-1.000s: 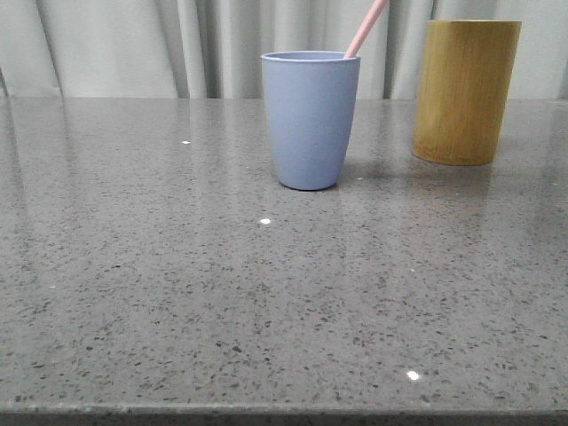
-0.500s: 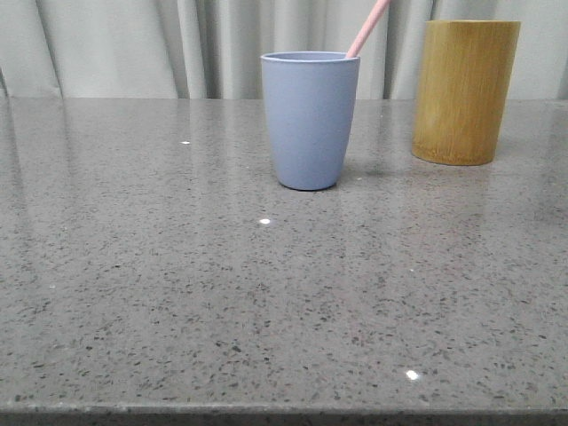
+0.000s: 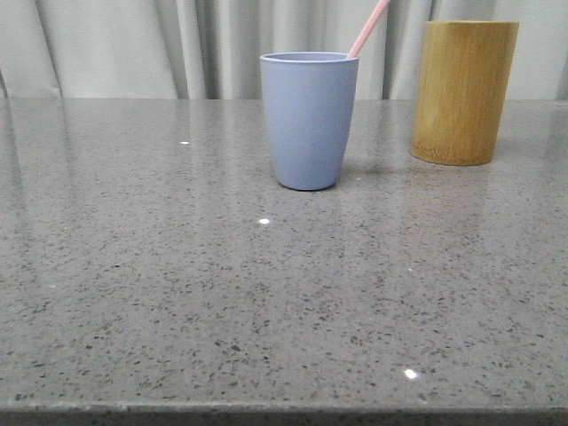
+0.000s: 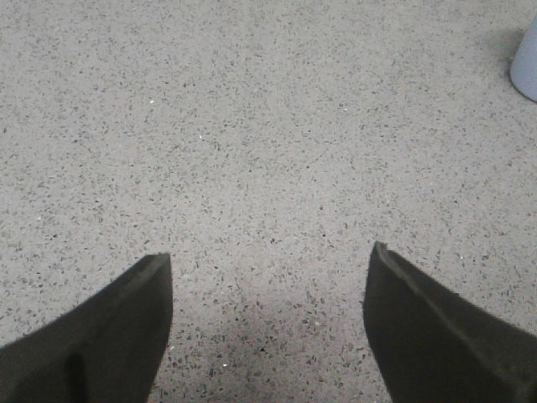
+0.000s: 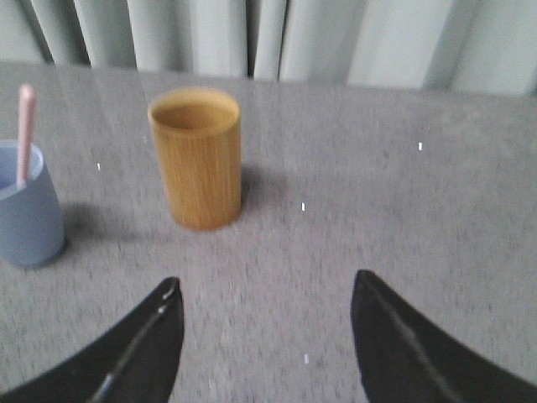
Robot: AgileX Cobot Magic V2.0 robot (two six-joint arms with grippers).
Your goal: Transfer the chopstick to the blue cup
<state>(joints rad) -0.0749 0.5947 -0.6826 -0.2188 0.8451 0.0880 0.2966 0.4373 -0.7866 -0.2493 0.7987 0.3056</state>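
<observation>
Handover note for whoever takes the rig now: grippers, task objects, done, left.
Left gripper: open, empty, over bare table.
Right gripper: open, empty, facing the bamboo holder.
Chopstick: in the blue cup, leaning on its rim, top end poking out.
Done: transfer looks complete.
Left: nothing visible beyond parking the arms.

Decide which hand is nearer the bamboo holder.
Right. The right hand faces the holder, short of it; the left hand hovers over the table, with the cup edge off to one side.
</observation>
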